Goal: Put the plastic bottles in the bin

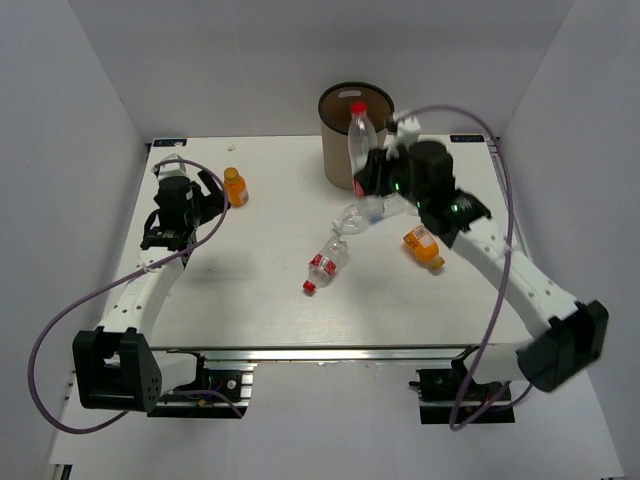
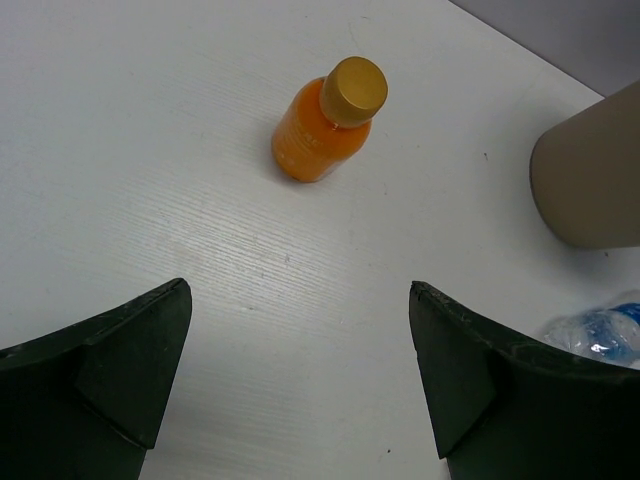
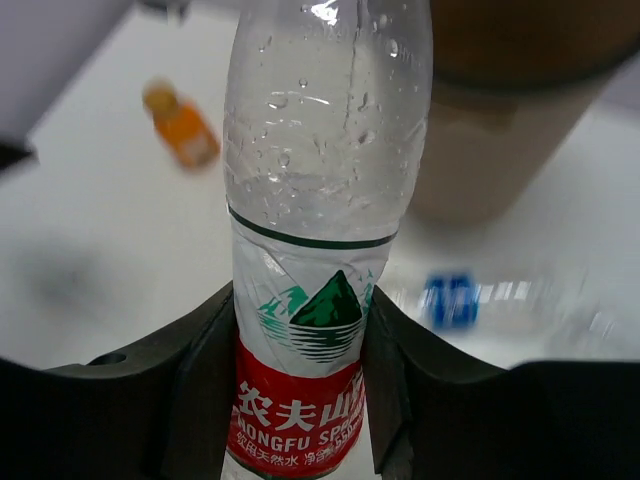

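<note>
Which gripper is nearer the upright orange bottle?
Left. The left gripper is open, close to the upright orange bottle; the right gripper holds a red-capped bottle by the bin, far across the table.

Red-labelled bottle (image 3: pixel 300 400), tan bin (image 1: pixel 337 160), blurred bottle (image 3: pixel 450 300) perhaps blue-labelled.

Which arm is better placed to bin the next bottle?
Right: right hand grips a red-label bottle upright near the bin; left hand is open, short of the orange juice bottle.

Bare white table (image 2: pixel 150 150) lies open between the spread left end effector (image 2: pixel 300 290) and the upright gold-capped orange juice bottle (image 2: pixel 325 125). The tall tan round bin (image 2: pixel 590 170) stands off to the right. The right end effector (image 3: pixel 300 340), gripping a clear red-labelled plastic bottle (image 3: pixel 320 200), faces the bin's wall.
</note>
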